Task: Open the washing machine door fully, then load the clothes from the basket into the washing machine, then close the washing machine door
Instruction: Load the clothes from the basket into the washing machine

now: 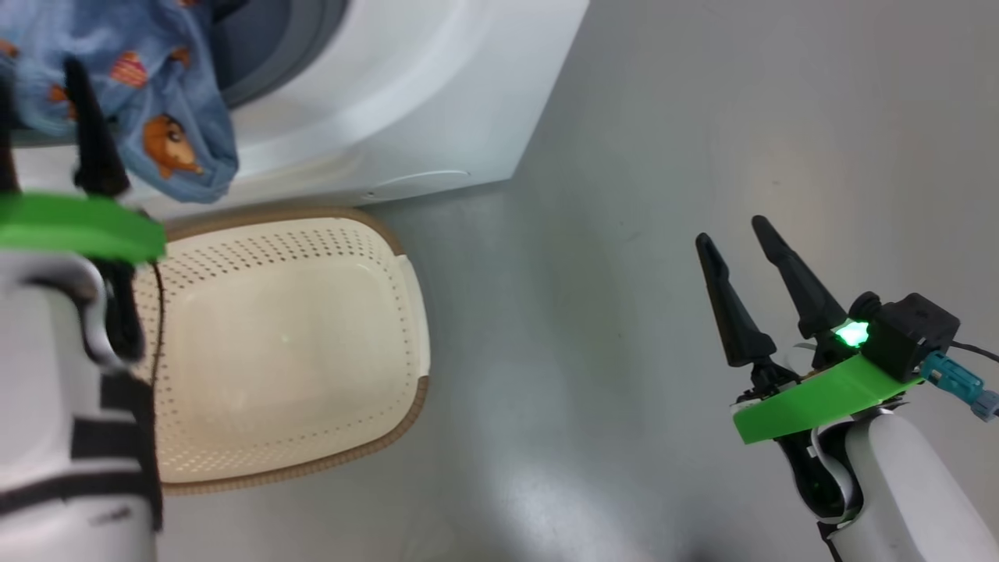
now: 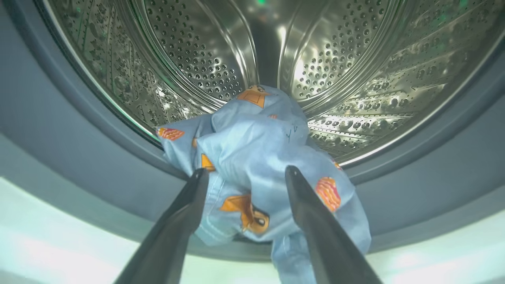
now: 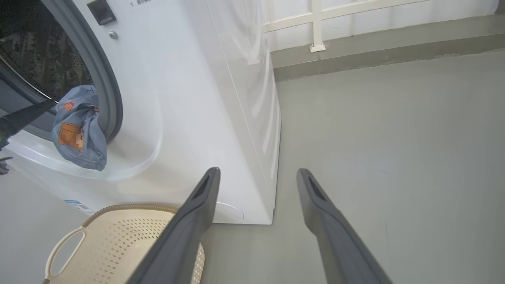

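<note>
Loading nearly done, I'd judge. The basket [image 1: 296, 351], lower left of head view, has nothing in it. One blue garment [image 2: 252, 138] sits upper left on the grey gasket [image 2: 59, 130], half in the drum [image 2: 189, 51], tail hanging outside. The left gripper [image 2: 244, 171] has its jaws spread either side of it, not pinching. The right gripper [image 1: 732, 232] is spread too, lower right, over the floor [image 1: 593, 351]. To do: push cloth in, shut door.

clothes [image 2: 256, 157] over washing machine [image 1: 406, 101] rim, basket [image 1: 296, 351] below — in front
</note>
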Controlling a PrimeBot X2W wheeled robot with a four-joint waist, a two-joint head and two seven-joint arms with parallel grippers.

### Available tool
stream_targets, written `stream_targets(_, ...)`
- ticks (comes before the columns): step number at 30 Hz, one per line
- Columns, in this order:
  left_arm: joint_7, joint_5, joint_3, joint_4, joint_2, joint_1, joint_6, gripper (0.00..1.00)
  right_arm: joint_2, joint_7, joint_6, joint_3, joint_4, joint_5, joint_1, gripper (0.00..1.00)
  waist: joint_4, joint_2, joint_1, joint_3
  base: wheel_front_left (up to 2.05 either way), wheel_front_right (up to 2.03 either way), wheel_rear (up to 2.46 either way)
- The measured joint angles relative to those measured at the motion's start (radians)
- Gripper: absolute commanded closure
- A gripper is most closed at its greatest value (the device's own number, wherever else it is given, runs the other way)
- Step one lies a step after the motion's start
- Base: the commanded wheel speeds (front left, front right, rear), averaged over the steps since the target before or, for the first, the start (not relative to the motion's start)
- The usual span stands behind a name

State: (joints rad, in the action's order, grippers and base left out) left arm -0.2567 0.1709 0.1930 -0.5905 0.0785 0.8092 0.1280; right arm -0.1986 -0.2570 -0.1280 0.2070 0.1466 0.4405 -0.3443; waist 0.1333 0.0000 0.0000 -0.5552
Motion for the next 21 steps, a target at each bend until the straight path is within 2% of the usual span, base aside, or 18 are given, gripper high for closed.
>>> stream_targets(13, 0.0, -0.012, -0.008, 0.254, -0.042, -0.354, 0.0, 0.0, -0.026, 0.0, 0.0, -0.009, 0.011, 0.0, 0.038, 0.0, -0.046, 0.0, 0.0, 0.063, 0.0, 0.0, 0.0)
stream_targets(21, 0.0, -0.003, -0.001, 0.368, -0.047, -0.482, 0.0, 0.0, -0.036, 0.0, 0.0, -0.01, 0.013, 0.0, 0.042, 0.0, -0.06, 0.0, 0.0, 0.083, 0.0, 0.0, 0.0)
